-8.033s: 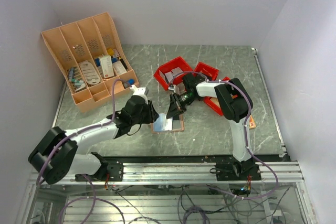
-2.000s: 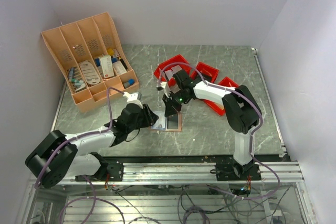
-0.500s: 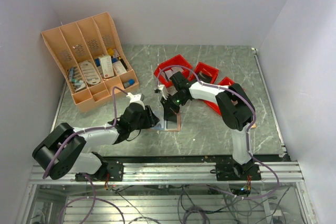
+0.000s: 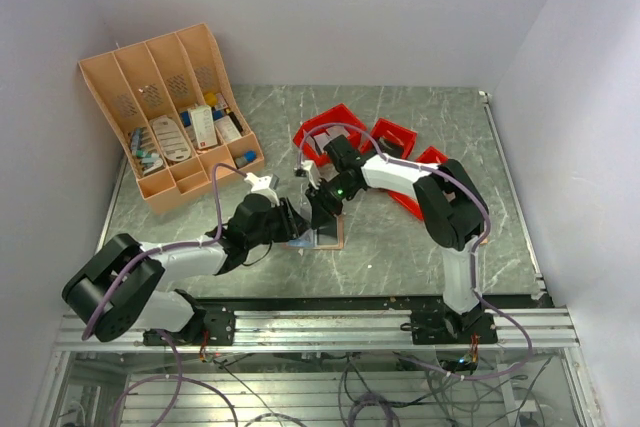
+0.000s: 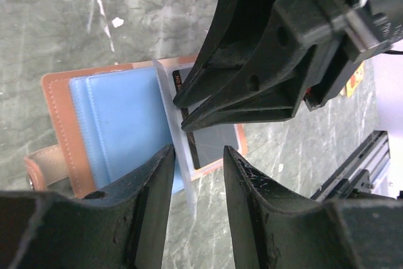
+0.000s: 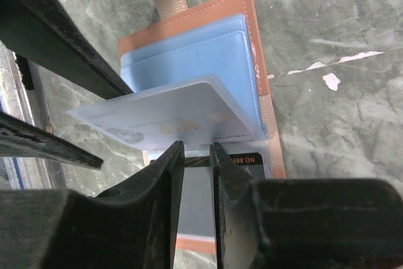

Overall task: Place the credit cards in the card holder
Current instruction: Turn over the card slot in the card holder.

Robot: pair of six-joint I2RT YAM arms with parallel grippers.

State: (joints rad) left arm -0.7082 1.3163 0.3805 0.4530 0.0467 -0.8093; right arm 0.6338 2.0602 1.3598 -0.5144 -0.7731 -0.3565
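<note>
Right end effector [image 6: 196, 146], fingers narrowly apart, sets its tips against a clear plastic leaf, seemingly turning it over the blue pocket [image 6: 189, 61] of the card holder [image 6: 254, 29]; this lies open on the bench [image 6: 327, 23], midway along the near edge; left end effector [image 5: 198, 152], fingers apart, straddles its edge, likely steadying it; a dark card [image 6: 242, 159] sits in the other half; red trays [image 4: 330, 132] stand behind.

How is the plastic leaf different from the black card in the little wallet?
The plastic leaf is pale, while the black card is dark with tiny writing on it. The plastic leaf is tilted up over the blue pockets, while the black card lies flat on the other half of the wallet. Both are thin things at the open wallet.
</note>
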